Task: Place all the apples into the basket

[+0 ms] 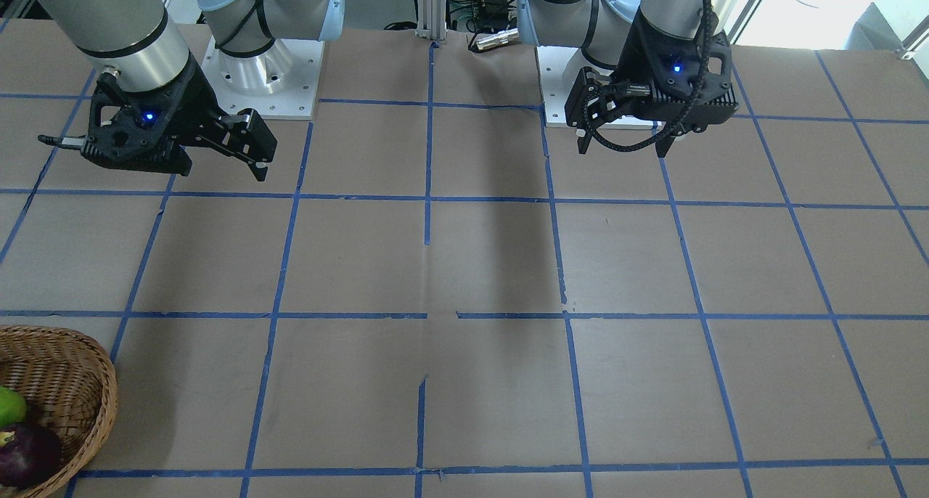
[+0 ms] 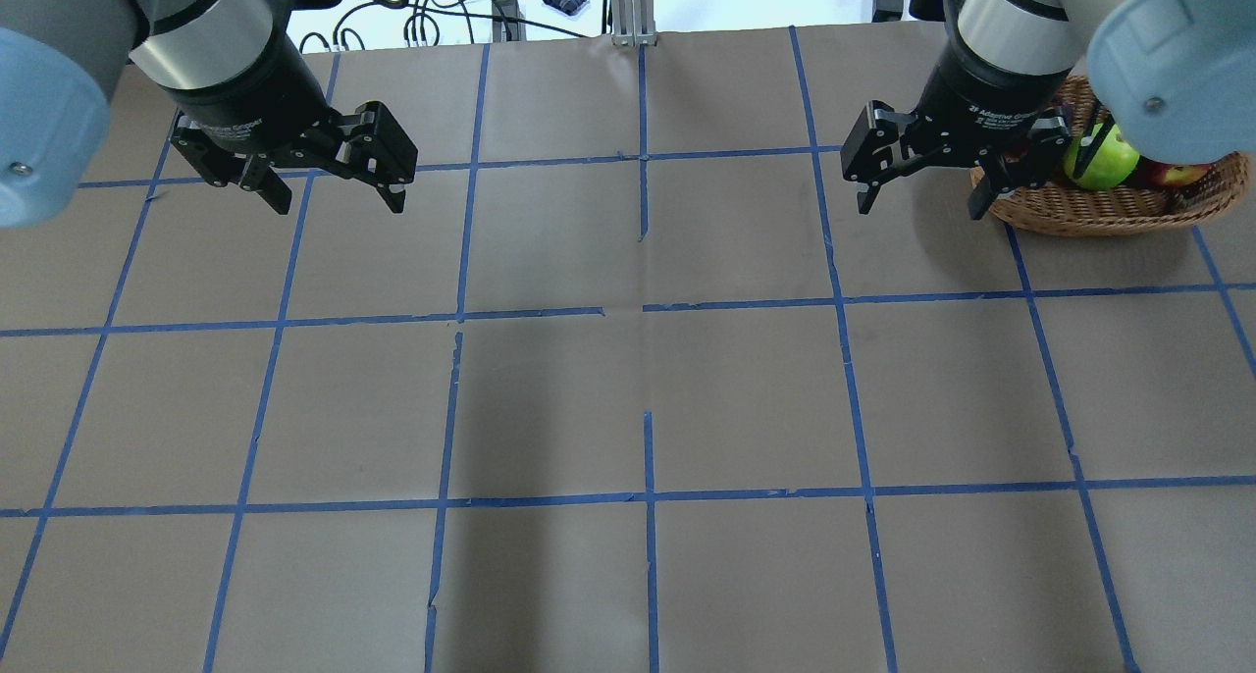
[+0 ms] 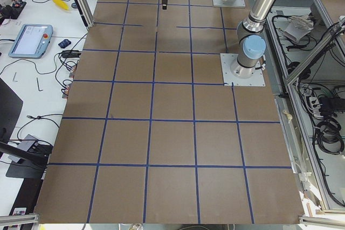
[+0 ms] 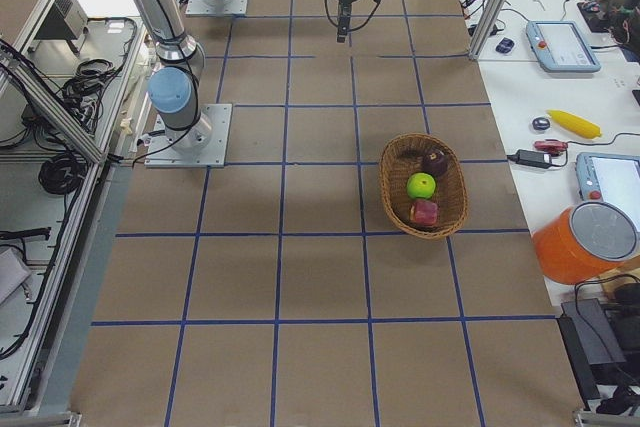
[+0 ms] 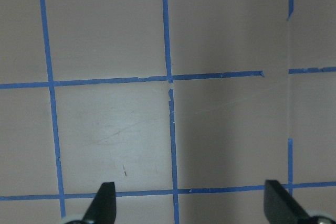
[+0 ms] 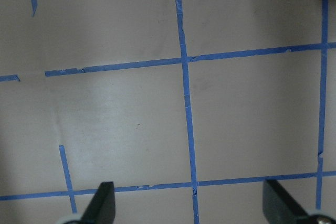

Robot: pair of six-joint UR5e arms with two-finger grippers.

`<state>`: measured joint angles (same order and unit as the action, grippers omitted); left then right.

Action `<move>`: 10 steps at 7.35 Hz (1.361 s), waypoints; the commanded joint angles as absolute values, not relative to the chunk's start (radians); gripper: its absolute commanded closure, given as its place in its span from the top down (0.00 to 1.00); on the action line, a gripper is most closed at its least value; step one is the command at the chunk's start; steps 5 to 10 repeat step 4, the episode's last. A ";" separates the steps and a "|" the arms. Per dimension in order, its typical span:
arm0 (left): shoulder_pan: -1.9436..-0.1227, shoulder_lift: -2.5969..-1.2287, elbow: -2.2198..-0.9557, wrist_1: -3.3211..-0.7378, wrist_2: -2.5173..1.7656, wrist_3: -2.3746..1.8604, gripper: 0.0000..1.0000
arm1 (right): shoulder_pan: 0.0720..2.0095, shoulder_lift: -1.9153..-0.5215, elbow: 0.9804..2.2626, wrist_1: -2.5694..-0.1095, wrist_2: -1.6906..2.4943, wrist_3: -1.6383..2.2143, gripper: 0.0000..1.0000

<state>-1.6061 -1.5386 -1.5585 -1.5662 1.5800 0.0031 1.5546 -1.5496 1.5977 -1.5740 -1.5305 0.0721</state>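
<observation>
Above the table both grippers are held wide and empty. The left gripper is well apart from the basket, the right gripper nearer. The basket lies farther out, to that gripper's right. The red apple, green apple and eggplant are seen inside (all three, in a row), so no pick is judged to remain.

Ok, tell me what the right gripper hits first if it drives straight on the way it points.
Probably the bare table, near a crossing of blue tape lines. Nothing lies between the right gripper's open fingers in the wrist view; the basket sits off to one side.
</observation>
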 commanded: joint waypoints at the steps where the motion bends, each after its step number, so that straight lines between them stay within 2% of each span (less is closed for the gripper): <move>1: -1.606 -1.539 -1.559 -1.566 1.578 0.003 1.00 | 1.554 -1.549 1.598 -1.575 -1.532 0.072 1.00; 10: -1.606 -1.542 -1.557 -1.565 1.577 -0.009 1.00 | 1.543 -1.551 1.598 -1.572 -1.534 0.072 1.00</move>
